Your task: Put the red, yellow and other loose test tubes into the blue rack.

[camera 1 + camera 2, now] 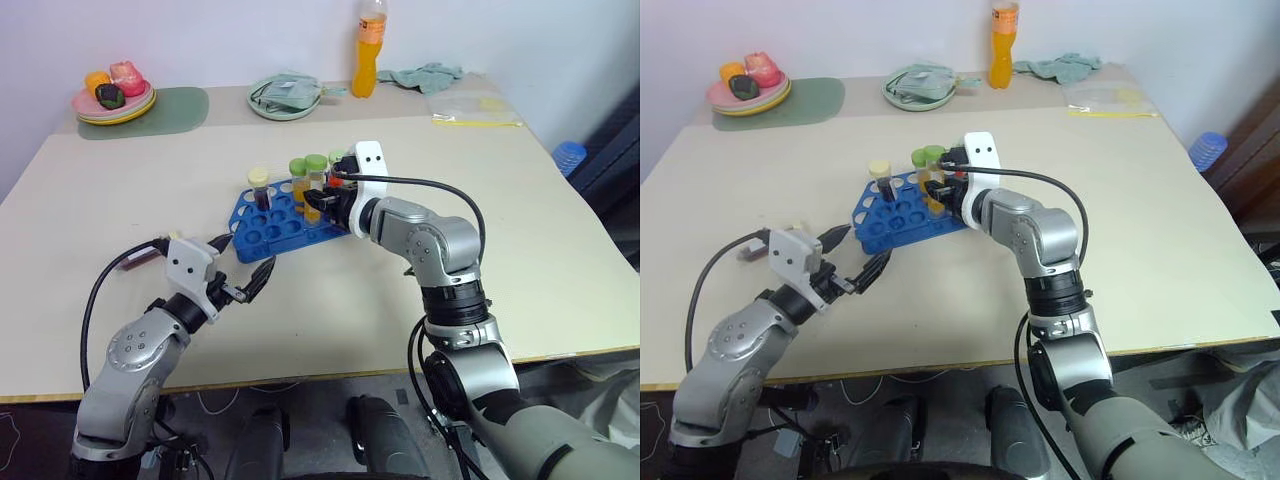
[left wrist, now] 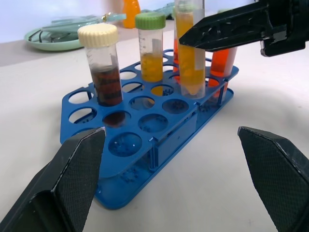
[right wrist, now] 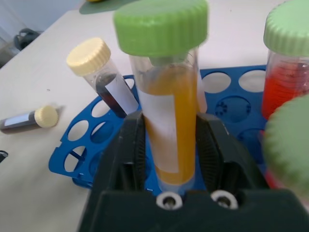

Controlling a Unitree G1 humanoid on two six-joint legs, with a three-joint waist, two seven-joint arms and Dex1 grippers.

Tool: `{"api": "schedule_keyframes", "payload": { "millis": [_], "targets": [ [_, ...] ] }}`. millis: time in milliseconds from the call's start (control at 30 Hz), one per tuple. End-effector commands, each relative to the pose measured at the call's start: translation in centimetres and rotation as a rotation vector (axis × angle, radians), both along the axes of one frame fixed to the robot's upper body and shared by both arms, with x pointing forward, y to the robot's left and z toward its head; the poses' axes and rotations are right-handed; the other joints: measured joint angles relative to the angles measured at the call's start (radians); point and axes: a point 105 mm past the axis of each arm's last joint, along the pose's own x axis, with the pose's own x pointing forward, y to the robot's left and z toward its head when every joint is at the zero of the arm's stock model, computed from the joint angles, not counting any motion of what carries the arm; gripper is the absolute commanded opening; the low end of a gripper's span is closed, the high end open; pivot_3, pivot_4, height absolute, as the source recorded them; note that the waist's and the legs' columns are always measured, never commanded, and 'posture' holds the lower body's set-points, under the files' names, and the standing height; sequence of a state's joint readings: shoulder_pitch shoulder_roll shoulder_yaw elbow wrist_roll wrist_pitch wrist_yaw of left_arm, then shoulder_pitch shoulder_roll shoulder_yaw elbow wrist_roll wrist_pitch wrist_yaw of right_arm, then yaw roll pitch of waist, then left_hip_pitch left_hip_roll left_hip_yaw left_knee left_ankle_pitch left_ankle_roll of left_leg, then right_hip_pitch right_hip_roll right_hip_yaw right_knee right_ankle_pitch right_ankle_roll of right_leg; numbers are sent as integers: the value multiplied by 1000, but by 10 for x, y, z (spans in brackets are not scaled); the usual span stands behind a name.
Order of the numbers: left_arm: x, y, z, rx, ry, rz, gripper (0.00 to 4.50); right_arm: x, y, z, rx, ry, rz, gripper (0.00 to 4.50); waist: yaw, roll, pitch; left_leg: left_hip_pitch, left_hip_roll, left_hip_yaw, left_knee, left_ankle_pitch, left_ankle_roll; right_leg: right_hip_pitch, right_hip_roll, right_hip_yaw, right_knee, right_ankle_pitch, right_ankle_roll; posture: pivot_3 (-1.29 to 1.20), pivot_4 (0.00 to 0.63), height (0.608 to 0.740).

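The blue rack lies at mid-table, and several capped tubes stand in it: a dark one with a cream cap, a yellow one with a green cap and a red one. My right gripper is shut on another yellow test tube with a green cap. It holds that tube upright, its rounded tip just at the rack's holes. Below the rack's near corner my left gripper stands open, empty, short of the rack. A loose dark tube lies on the table to the rack's left.
Along the far edge are a plate of food on a green mat, a green plate with cloth, an orange bottle, a crumpled green cloth and a plastic bag. A blue object sits beyond the table's right edge.
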State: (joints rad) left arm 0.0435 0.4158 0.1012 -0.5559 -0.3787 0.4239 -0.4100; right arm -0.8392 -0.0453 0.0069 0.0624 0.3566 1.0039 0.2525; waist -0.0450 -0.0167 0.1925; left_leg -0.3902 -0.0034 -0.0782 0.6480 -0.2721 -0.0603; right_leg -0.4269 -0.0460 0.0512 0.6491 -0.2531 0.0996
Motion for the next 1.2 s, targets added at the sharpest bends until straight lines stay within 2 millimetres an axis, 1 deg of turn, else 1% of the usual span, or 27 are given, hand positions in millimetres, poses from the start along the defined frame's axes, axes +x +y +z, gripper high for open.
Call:
{"api": "schedule_keyframes", "payload": {
  "millis": [33, 167, 433, 600, 667, 767, 833, 900, 1000, 1067, 1133, 1200],
  "targets": [
    [-2, 2, 10, 11, -47, 7, 4500, -5, 4, 14, 15, -81, 18, 1585, 0, 0, 0, 0, 0, 0, 0, 0, 0, 0, 0, 0, 0, 0, 0, 0, 150, 740],
    [-2, 1, 11, 10, -50, 9, 4500, -8, 6, 14, 24, -140, 33, 1585, 0, 0, 0, 0, 0, 0, 0, 0, 0, 0, 0, 0, 0, 0, 0, 0, 150, 740],
    [-3, 0, 16, 10, -55, 13, 4500, -16, 5, -6, -17, -281, 39, 1585, 0, 0, 0, 0, 0, 0, 0, 0, 0, 0, 0, 0, 0, 0, 0, 0, 150, 740],
    [-3, -1, 19, 11, -55, 14, 4500, -18, 4, -14, -36, -374, 20, 1585, 0, 0, 0, 0, 0, 0, 0, 0, 0, 0, 0, 0, 0, 0, 0, 0, 150, 740],
    [-2, -1, 20, 11, -53, 17, 4500, -21, 6, -14, -26, -393, 45, 1585, 1, 0, 0, 0, 0, 0, 0, 0, 0, 0, 0, 0, 0, 0, 0, 0, 150, 740],
    [-1, 2, 20, 2, -36, 25, 4500, -25, 9, -14, -22, -408, 80, 2450, 0, 0, 0, 0, 0, 0, 0, 0, 0, 0, 0, 0, 0, 0, 0, 0, 150, 740],
    [0, 7, 21, -36, -5, 29, 4500, -26, 10, -12, -51, -429, 95, 3355, 0, 0, 0, 0, 0, 0, 0, 0, 0, 0, 0, 0, 0, 0, 0, 0, 150, 740],
    [3, 16, 24, -46, 21, 47, 4500, -27, 9, -10, -76, -435, 103, 4365, 1, 0, 0, 0, 0, 0, 0, 0, 0, 0, 0, 0, 0, 0, 0, 0, 150, 740],
    [9, 36, 27, 11, 73, 87, 4500, -31, 6, -8, -109, -437, 149, 4365, 2, 0, 0, 0, 0, 0, 0, 0, 0, 0, 0, 0, 0, 0, 0, 0, 150, 740],
    [15, 61, 32, 44, 161, 103, 4500, -37, 0, -4, -142, -446, 189, 4365, 3, 0, 0, 0, 0, 0, 0, 0, 0, 0, 0, 0, 0, 0, 0, 0, 150, 740],
    [24, 90, 40, 203, 206, 148, 4500, -42, -5, -3, -164, -438, 227, 4365, 0, 0, 0, 0, 0, -2, 0, 0, 0, 0, 1, -1, 0, 0, 0, 0, 150, 740],
    [30, 113, 38, 341, 310, 152, 4500, -47, -9, -5, -195, -436, 258, 4365, -2, 0, 1, 0, 0, -2, 0, 0, 0, 0, 1, -1, 0, 0, 0, 0, 150, 740]
  ]
}}
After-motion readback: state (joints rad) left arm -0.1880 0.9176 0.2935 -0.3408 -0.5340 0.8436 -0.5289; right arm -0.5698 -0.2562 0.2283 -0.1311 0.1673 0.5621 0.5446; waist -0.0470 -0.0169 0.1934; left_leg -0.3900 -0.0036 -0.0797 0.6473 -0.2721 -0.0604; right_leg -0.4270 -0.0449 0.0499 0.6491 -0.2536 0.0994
